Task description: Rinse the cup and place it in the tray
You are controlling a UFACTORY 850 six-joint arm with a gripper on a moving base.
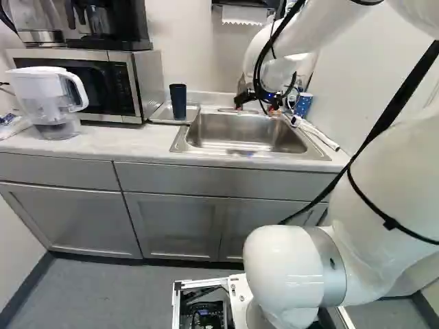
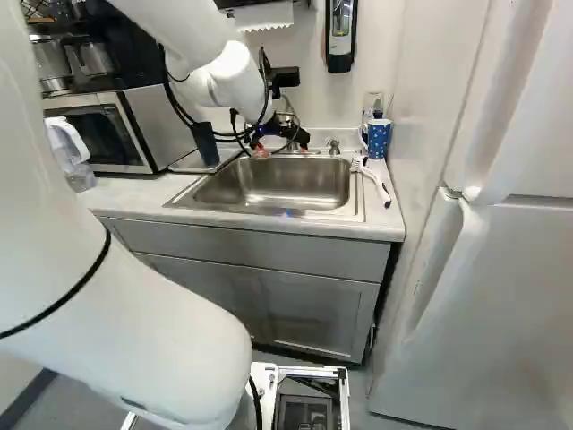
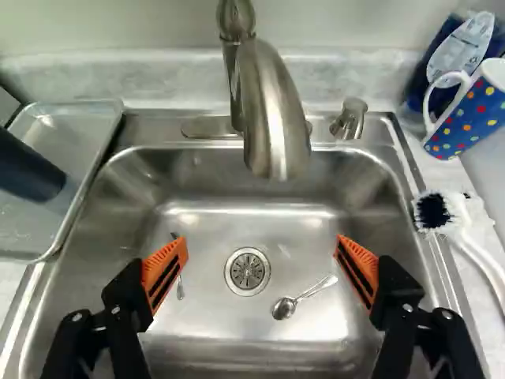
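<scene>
Fingers spread wide apart over the sink, nearly spanning it, the drain and a spoon below between them. Dark blue cup stands upright inside the rim of the tray, just beside the sink's edge. The faucet juts over the basin's back edge; across the sink from the tray, a dotted mug and white brush line the counter.
</scene>
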